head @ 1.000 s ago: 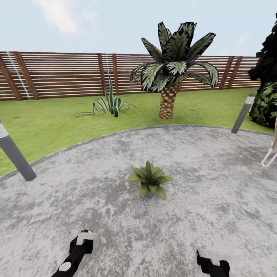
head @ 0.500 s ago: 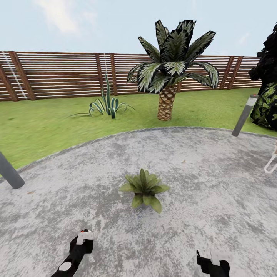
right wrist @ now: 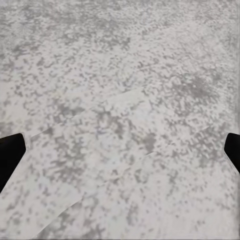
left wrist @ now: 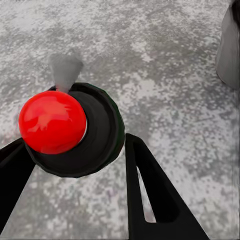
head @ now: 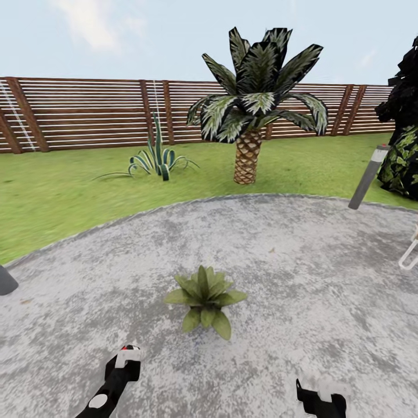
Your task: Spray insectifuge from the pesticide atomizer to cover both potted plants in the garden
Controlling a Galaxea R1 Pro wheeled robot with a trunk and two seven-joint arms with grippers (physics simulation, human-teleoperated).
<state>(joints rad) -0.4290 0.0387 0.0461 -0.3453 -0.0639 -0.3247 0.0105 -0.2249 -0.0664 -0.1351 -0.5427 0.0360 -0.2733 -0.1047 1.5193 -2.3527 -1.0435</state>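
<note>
One potted plant (head: 203, 299), a low rosette of pointed green leaves, sits on the grey concrete patio (head: 302, 273) just ahead of my arms. My left gripper (head: 125, 364) is low at the left, shut on the pesticide atomizer (head: 129, 354), whose pale head with a red spot shows above the fingers. In the left wrist view the atomizer (left wrist: 52, 120) appears end-on as a red cap on a dark round body between the two black fingers (left wrist: 150, 190). My right gripper (head: 319, 397) is low at the right, open, with bare patio between its fingertips (right wrist: 10, 150).
Beyond the patio lies green lawn with a tall palm (head: 249, 116), a spiky agave (head: 154, 159) and a slatted wooden fence (head: 87, 116). Grey bollard lamps stand at the right (head: 367, 177) and left edge (head: 4, 281). A dark shrub (head: 403, 145) and a white frame (head: 409, 252) are at the right.
The whole view has shifted: the plant now appears lower and further left, and the left bollard has slid almost out of the picture. Both grippers keep their places and states.
</note>
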